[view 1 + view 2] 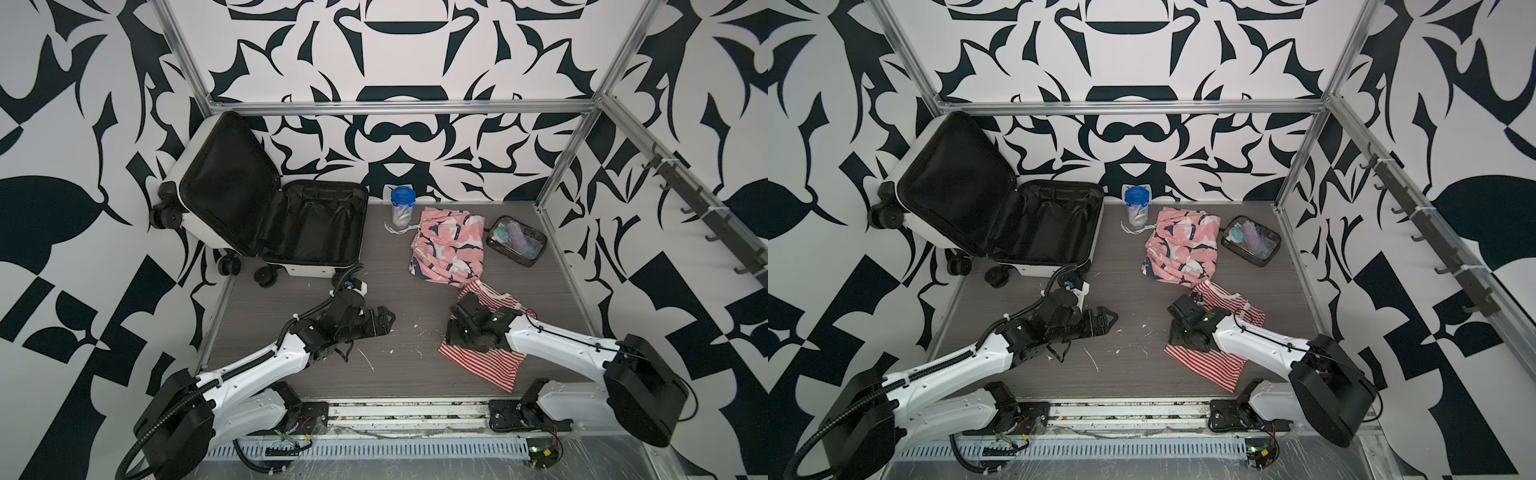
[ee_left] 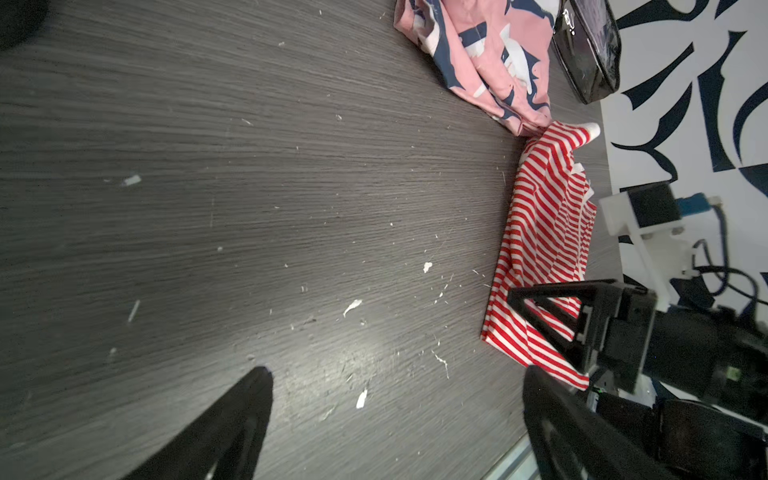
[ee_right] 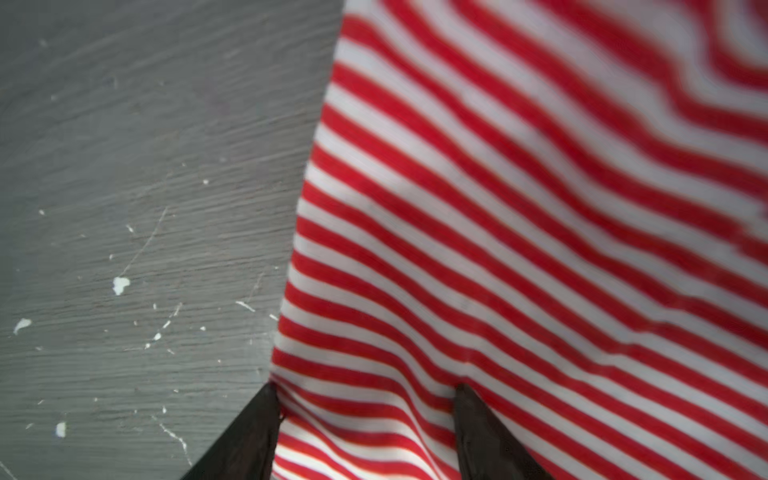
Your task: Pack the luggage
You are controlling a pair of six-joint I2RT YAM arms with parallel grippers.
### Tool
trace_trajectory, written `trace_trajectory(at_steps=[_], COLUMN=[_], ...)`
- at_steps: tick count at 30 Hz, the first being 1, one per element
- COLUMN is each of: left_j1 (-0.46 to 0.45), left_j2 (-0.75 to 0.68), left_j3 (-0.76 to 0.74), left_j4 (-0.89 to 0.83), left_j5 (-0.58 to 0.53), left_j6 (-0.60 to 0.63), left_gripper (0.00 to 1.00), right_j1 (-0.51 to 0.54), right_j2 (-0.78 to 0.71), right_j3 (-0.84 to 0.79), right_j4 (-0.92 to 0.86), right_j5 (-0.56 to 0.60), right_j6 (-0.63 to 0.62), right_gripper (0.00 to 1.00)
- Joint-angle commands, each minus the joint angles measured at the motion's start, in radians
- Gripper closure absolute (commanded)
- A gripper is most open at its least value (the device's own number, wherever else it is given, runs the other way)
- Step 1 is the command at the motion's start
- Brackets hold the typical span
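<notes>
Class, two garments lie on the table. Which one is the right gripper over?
The red-and-white striped garment: the right gripper straddles its edge with open jaws. The pink patterned garment lies farther back, untouched.

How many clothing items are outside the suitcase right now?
2: pink patterned garment mid-table beside the clear pouch; red-striped garment nearer the front, under the right gripper. None seen inside the suitcase.
</notes>
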Motion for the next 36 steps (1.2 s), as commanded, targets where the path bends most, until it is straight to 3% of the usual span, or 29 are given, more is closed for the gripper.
trace_trajectory(at_steps=[1,8,15,18,22,26,36], left_j1=[-0.003,-0.002,0.012,0.019,0.02,0.022,0.071], left_j2=[-0.053,-0.195,-0.308,-0.322,-0.267,-0.154,0.059], left_j3=[-0.024,-0.073,-0.11,-0.119,-0.121,-0.117,-0.131], left_j4=[-0.005,-0.097,-0.179,-0.181,-0.138,-0.079,0.099], left_j5=[-0.032,-0.116,-0.165,-0.149,-0.089,-0.025,0.092], left_j6=[-0.037,-0.051,-0.078,-0.087,-0.082,-0.084,-0.075], left_gripper=[0.03,0.01,0.01,0.01,0.01,0.01,0.01], right_j1=[0.042,0.114,0.149,0.151,0.146,0.106,-0.238], right_j2=[0.057,0.272,0.51,0.531,0.466,0.308,-0.141], right_j3=[0.044,0.186,0.516,0.611,0.626,0.534,0.111], right_j4=[0.082,0.214,0.26,0.241,0.19,0.1,-0.027], right_j5=[0.019,-0.043,-0.137,-0.158,-0.143,-0.084,-0.115], right_j6=[0.054,0.081,0.054,0.035,-0.004,-0.06,-0.146], right_gripper=[0.32,0.31,0.31,0.31,0.3,0.25,0.17])
